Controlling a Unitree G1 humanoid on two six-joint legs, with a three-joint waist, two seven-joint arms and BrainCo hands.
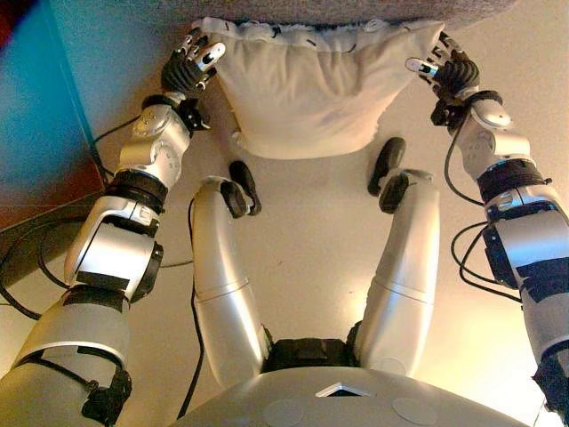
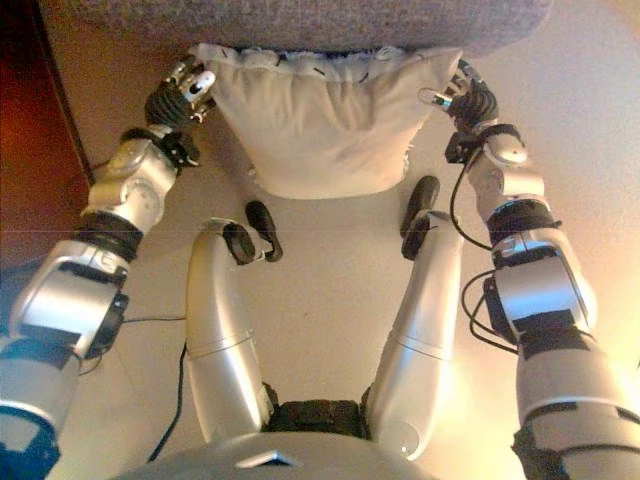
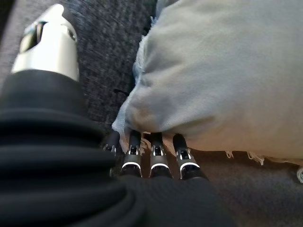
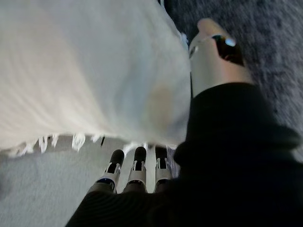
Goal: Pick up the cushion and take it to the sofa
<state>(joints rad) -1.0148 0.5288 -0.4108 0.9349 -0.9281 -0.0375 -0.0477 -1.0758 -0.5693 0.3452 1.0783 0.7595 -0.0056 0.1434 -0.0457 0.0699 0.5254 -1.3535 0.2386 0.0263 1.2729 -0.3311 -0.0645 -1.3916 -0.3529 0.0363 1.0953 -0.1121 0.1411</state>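
cushion (image 1: 307, 84) betw. both hands (at sofa (image 2: 300, 20))

From my seat at the controls, the cushion (image 1: 307, 84) hung between the two hands, straight ahead of the robot. The left hand (image 1: 188, 64) was at its left upper corner and the right hand (image 1: 449, 69) at its right upper corner, each pressed against a side. The cushion's far edge met the front of the sofa (image 2: 300, 22), which ran across the far end of the scene. In both wrist views I saw the fingers (image 3: 156, 153) tucked beneath the cushion, thumbs outside it, with the sofa behind. The floor (image 1: 311, 258) lay below the cushion's near edge.
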